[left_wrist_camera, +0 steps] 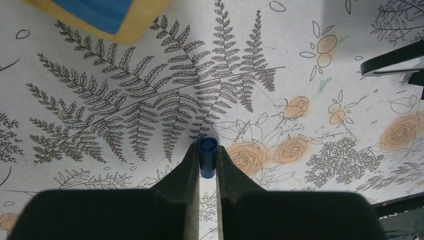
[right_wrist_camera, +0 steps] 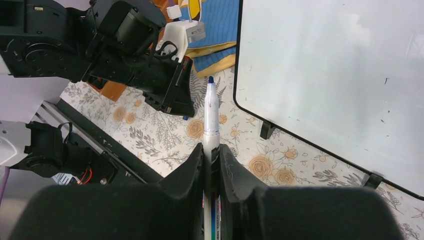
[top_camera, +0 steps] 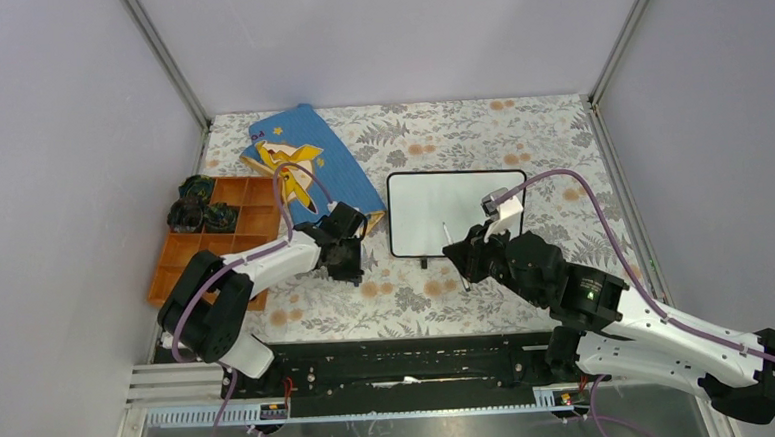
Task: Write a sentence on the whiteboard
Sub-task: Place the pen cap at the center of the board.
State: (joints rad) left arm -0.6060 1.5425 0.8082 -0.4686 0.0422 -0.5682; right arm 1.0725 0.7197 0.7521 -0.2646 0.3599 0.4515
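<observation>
The whiteboard (top_camera: 453, 210) lies flat on the floral tablecloth, its white face (right_wrist_camera: 340, 75) blank apart from a few tiny specks; no sentence shows on it. My right gripper (top_camera: 466, 256) hovers at the board's near edge, shut on a white marker (right_wrist_camera: 210, 120) whose bare blue tip points toward the left arm. To the left of the board, my left gripper (top_camera: 346, 266) points down at the cloth. In the left wrist view it (left_wrist_camera: 207, 150) is shut on a small blue marker cap (left_wrist_camera: 206, 157).
A blue and yellow cloth lies behind the left gripper, beside the board's left edge. An orange compartment tray (top_camera: 180, 259) with dark items stands at the far left. A black rail (top_camera: 401, 363) runs along the near table edge.
</observation>
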